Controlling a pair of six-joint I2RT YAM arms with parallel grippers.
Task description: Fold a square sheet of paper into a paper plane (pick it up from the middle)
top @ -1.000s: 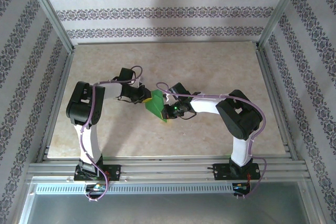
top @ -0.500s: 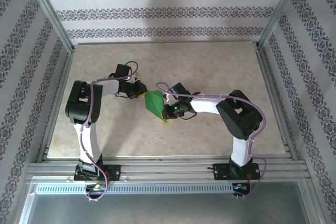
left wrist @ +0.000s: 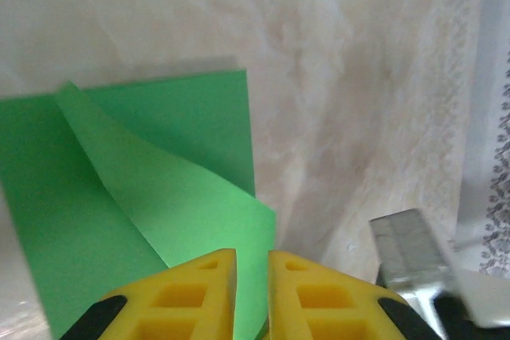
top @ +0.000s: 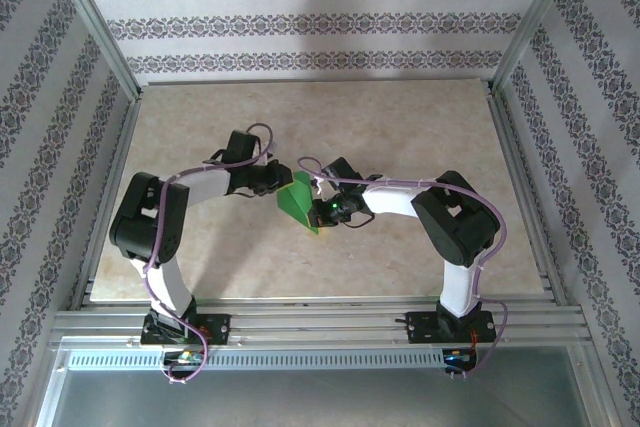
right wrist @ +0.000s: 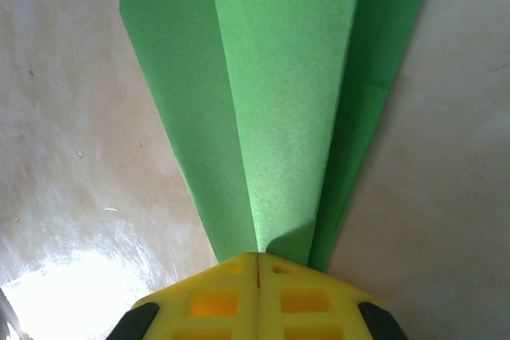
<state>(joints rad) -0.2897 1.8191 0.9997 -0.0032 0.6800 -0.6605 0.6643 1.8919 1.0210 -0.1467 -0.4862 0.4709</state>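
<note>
The square sheet of paper point(top: 296, 202) is bright green and creased into a narrow pointed shape, lying at mid-table. My right gripper point(top: 322, 210) is shut on its pointed near end; in the right wrist view the folded layers point(right wrist: 287, 101) fan away from the closed fingertips point(right wrist: 259, 259). My left gripper point(top: 282, 183) is at the sheet's upper left edge. In the left wrist view its yellow fingers point(left wrist: 199, 284) stand a narrow gap apart point(left wrist: 252, 256) over a lifted, curling flap point(left wrist: 183, 205), and green shows through the gap.
The beige marble-look table point(top: 420, 127) is ringed by aluminium posts point(top: 95, 37) and patterned walls. A metal rail point(top: 320, 322) carries both arm bases along the near edge. A grey metal block point(left wrist: 414, 252) sits close right of the left fingers.
The left gripper drew back to the left off the paper, then returned to its upper left edge, its elbow swinging back and to the left. The right gripper and the paper's point stayed still.
</note>
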